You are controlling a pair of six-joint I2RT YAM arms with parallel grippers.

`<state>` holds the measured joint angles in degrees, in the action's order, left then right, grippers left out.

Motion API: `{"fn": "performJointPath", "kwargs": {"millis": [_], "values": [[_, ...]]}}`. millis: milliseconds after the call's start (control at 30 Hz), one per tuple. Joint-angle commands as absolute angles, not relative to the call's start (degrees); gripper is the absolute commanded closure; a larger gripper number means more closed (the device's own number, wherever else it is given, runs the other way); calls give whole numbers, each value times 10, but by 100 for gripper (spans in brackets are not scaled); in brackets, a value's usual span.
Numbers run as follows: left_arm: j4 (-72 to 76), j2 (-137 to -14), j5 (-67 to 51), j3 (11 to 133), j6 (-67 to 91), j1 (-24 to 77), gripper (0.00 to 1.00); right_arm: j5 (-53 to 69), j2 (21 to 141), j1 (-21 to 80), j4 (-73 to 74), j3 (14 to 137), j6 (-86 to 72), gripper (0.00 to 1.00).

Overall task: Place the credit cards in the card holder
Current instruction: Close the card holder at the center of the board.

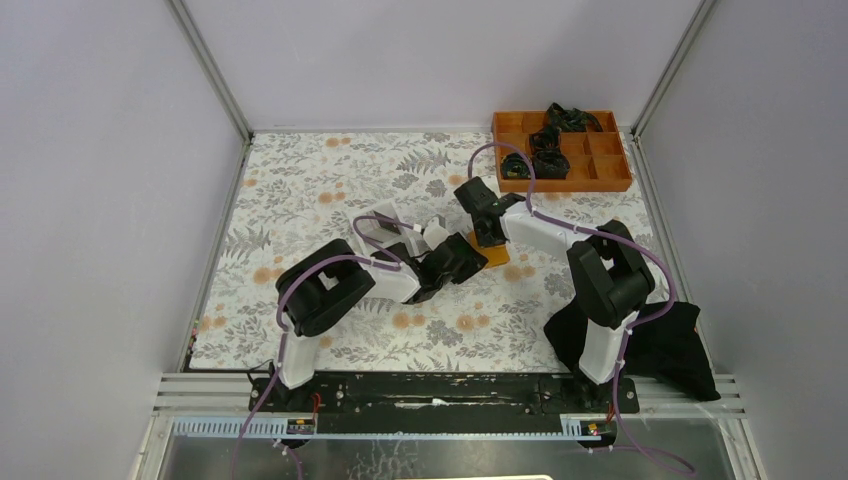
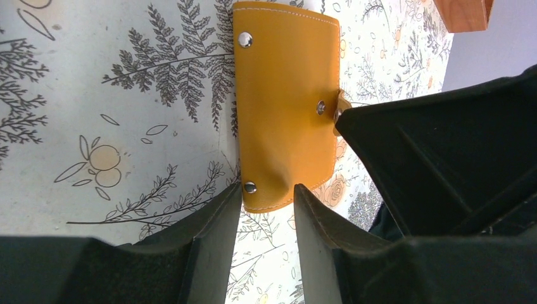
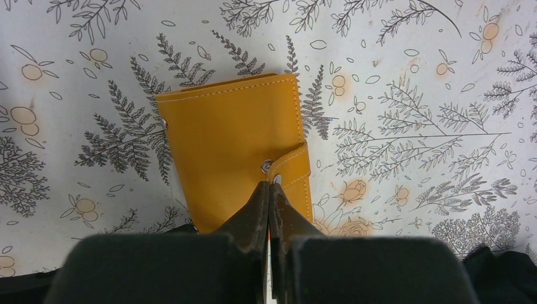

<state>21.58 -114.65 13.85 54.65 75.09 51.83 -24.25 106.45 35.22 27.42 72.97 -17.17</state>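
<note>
While the right claw (image 3: 270, 190), shut tight, touches the clasp tab (image 3: 292, 166) of the card holder (image 3: 221, 136), which lies closed on the tabletop (image 3: 411, 76), the left claw (image 2: 267, 206) stands parted at its edge; opening and filling it apparently remain.

I can read nothing in any view. The card holder (image 2: 285, 107), just beyond my left gripper (image 2: 267, 193), carries no lettering, logo or number on its face.

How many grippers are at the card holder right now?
2. The left gripper is down at the tabletop with jaws part open at one end of the card holder; the right gripper is shut at its clasp.
</note>
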Motion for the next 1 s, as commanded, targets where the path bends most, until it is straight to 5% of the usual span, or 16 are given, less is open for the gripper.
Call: {"fn": "performJointPath", "kwargs": {"millis": [0,967], "values": [[-56,-1247,127,494,703,526,54,-227,1063,360,280,755,-167,100],[-62,-1249,128,496,700,526,54,-234,1078,360,270,769,-161,100]]}}
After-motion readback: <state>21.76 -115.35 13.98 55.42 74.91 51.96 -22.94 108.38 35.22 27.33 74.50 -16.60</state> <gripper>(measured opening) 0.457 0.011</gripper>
